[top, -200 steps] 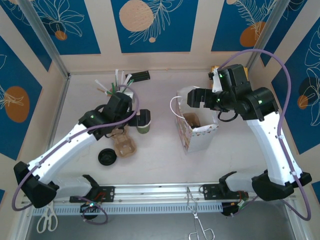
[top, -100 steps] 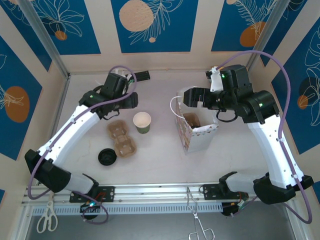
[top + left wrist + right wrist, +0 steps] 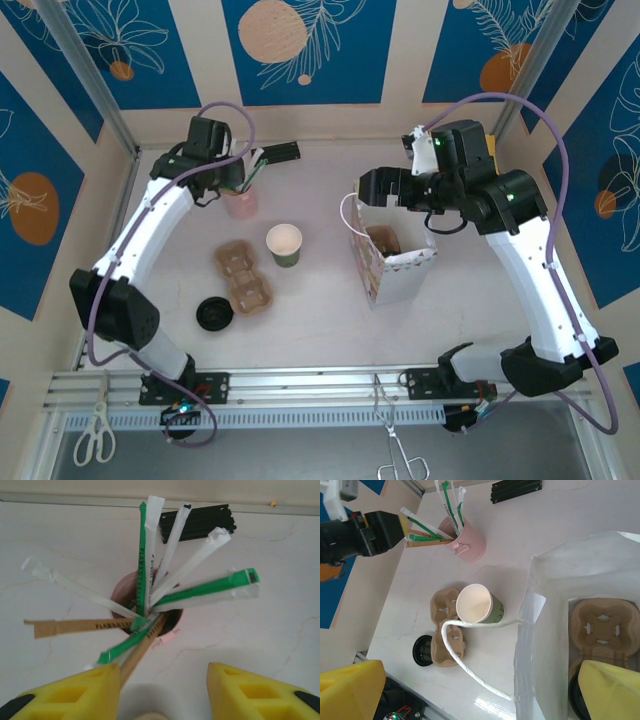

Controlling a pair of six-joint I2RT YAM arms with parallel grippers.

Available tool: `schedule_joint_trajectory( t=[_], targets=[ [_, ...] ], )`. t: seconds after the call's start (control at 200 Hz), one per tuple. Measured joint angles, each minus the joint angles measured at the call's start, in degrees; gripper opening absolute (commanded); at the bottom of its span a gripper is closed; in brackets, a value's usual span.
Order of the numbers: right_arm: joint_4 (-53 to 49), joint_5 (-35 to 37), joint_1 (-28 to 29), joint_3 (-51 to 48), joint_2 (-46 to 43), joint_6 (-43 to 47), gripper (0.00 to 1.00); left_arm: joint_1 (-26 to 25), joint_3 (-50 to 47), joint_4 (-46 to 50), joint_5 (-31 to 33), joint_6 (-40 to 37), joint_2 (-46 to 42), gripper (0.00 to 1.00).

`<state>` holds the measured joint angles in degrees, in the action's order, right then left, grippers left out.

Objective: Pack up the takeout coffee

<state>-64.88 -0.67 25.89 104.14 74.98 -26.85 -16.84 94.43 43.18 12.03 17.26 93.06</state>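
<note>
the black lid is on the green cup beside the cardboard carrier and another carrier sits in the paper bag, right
Not quite. The black lid lies on the table beside the cardboard carrier; the green cup stands open, as the top external view shows. Another carrier does sit in the paper bag.
</note>
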Motion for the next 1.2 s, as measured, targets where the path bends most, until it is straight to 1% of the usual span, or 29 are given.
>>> schedule_joint_trajectory(
  t=[0.07, 0.12, 0.23, 0.31, 0.375, 0.425, 0.48, 0.545, 0.6, 0.67, 0.74, 0.77, 1.055, 1.2],
  targets=[
    [0.0, 0.0, 0.0, 0.8, 0.7, 0.0, 0.99, 0.7, 0.9, -0.4, -0.2, -1.2, 2.3, 0.43],
    [0.0, 0.0, 0.0, 1.3, 1.1, 0.0, 0.99, 1.0, 1.6, -0.4, -0.4, -1.9, 3.9, 0.42],
    [0.2, 0.0, 0.0, 2.2, 1.8, 0.3, 0.99, 1.5, 3.8, -0.3, -0.6, -3.3, 7.3, 0.37],
    [0.2, 0.0, 0.0, 2.4, 2.4, 0.4, 0.99, 1.6, 4.5, -0.3, -0.6, -4.3, 8.6, 0.37],
    [0.2, 0.0, 0.0, 2.6, 2.9, 0.5, 0.99, 1.7, 4.5, -0.3, -0.4, -4.9, 9.0, 0.31],
    [0.2, 0.0, 0.0, 2.6, 3.3, 0.7, 0.99, 1.7, 4.6, -0.3, 0.0, -5.4, 9.1, 0.30],
    [0.2, 0.0, 0.0, 2.6, 3.7, 0.8, 0.99, 1.7, 4.8, -0.3, 0.5, -6.1, 9.3, 0.25],
    [0.2, 0.0, 0.0, 2.6, 4.1, 0.9, 0.99, 1.7, 5.3, -0.3, 1.2, -7.2, 9.7, 0.21],
    [0.2, 0.0, 0.0, 2.6, 4.4, 1.1, 0.99, 1.7, 6.0, -0.4, 1.7, -7.4, 10.2, 0.13],
    [0.2, 0.0, 0.0, 2.6, 4.6, 1.2, 0.99, 1.7, 6.4, -0.4, 2.2, -8.1, 10.4, 0.05],
    [0.2, 0.0, 0.0, 2.6, 4.7, 1.3, 0.99, 1.7, 6.5, -0.3, 2.7, -8.8, 10.4, 0.02],
    [0.2, 0.0, 0.0, 2.6, 4.8, 1.3, 0.99, 1.7, 6.6, -0.3, 3.0, -8.9, 10.4, 0.00],
    [0.2, 0.0, 0.0, 2.7, 4.8, 1.3, 0.99, 1.7, 8.9, 0.3, 4.2, -9.1, 10.3, 0.00],
    [0.2, 0.0, 0.0, 2.7, 4.8, 1.3, 0.99, 1.7, 11.3, 2.4, 4.5, -9.7, 9.7, 0.00]
  ],
)
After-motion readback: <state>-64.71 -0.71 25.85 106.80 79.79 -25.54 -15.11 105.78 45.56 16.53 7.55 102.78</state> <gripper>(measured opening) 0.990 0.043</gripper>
